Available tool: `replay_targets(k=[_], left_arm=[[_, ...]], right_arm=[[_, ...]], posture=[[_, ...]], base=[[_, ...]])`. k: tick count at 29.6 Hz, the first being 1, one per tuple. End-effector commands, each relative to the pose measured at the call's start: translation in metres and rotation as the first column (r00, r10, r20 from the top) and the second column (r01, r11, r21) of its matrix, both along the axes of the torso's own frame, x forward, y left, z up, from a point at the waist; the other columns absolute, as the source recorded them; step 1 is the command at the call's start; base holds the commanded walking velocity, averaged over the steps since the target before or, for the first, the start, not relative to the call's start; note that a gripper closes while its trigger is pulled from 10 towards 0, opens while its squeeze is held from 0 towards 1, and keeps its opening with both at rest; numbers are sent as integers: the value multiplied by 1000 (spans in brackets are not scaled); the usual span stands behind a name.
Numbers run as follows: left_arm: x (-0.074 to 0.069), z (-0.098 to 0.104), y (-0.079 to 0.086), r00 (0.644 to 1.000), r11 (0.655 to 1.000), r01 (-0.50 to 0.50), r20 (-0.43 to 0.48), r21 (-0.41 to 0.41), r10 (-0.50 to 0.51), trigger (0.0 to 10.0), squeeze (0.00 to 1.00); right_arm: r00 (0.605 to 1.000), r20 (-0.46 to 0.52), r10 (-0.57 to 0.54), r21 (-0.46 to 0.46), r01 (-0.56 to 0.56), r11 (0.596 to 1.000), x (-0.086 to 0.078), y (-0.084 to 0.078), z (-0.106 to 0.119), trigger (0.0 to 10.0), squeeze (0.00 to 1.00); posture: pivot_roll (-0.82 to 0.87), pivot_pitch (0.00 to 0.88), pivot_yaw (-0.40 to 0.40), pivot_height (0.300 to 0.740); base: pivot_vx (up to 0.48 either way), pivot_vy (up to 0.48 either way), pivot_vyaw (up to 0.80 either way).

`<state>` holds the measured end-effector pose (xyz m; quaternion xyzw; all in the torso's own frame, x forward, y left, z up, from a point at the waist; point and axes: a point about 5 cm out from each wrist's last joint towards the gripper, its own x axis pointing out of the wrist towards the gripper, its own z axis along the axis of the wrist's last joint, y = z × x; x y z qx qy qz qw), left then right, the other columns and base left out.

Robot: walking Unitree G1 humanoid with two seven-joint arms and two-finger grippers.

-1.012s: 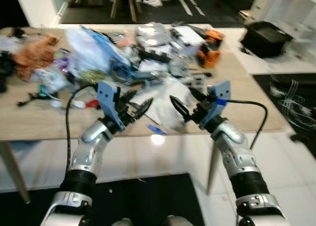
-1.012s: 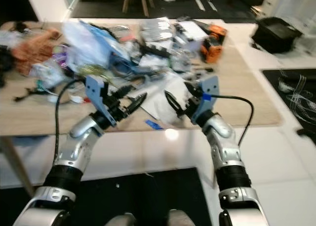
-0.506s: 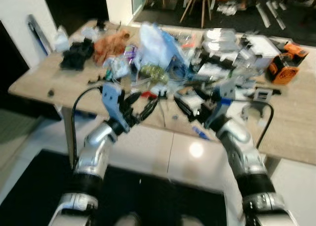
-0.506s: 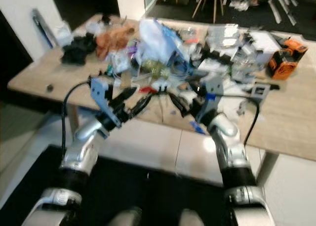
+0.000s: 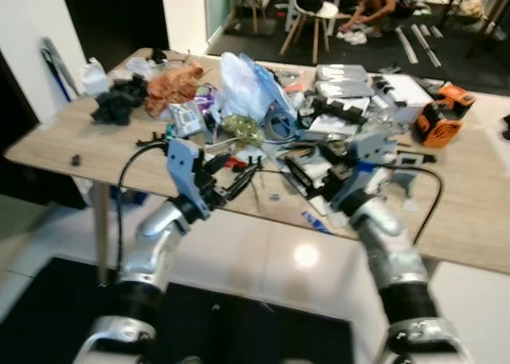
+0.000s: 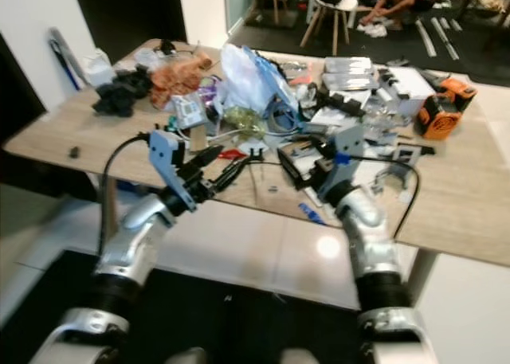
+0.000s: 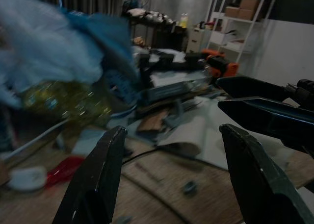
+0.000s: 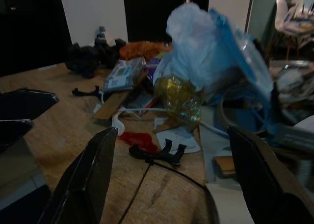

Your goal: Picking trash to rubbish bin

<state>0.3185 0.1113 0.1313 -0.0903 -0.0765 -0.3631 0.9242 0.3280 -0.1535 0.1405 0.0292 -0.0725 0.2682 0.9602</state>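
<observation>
Currently, both arms are raised in front of the long light-wood table (image 5: 72, 153), which carries a dense spread of clutter. The left gripper (image 5: 235, 181) hovers above the table's near edge with its two black fingers spread wide and nothing between them. The right gripper (image 5: 307, 169) is level with it, just beside it, over flat white paper sheets (image 5: 319, 173); its fingers are likewise spread wide and empty.

Candidate trash lies beyond the grippers: a crumpled translucent blue-and-white plastic bag (image 5: 243, 85) stands at the table's middle, with a crinkled yellow-green foil wrapper (image 5: 243, 127) at its base and a small red scrap (image 8: 139, 139) close to the near edge. An orange cloth bundle (image 5: 175, 81) and a black fabric lump (image 5: 115, 105) lie toward the left end. An orange-and-black power tool (image 5: 438, 121) rests at the right end. No rubbish bin can be made out.
</observation>
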Motion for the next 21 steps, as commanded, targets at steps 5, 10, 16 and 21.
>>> replay_targets(k=[5,10,16,21], left_arm=[[-1,0,1,1000,1000,9,4,11,-9,10000,0],[-1,-1,0,1000,1000,13,4,12,-13,10000,0],[-1,-1,0,1000,1000,16,4,10,-16,10000,0],[-1,-1,0,1000,1000,15,4,8,-15,10000,0]], right_arm=[[1000,-13,-9,-3,9,1000,1,-1,-2,10000,0],[1000,-14,-10,-3,10,1000,1,-1,-2,10000,0],[1000,-14,-11,-1,11,1000,0,-1,-2,10000,0],[1000,-13,-12,0,12,1000,1,-1,-2,10000,0]], posture=[[-91,0,-23,740],[-91,0,-22,740],[-91,0,-22,740],[-91,0,-24,740]], base=[[248,0,0],[353,0,0],[365,0,0],[370,0,0]])
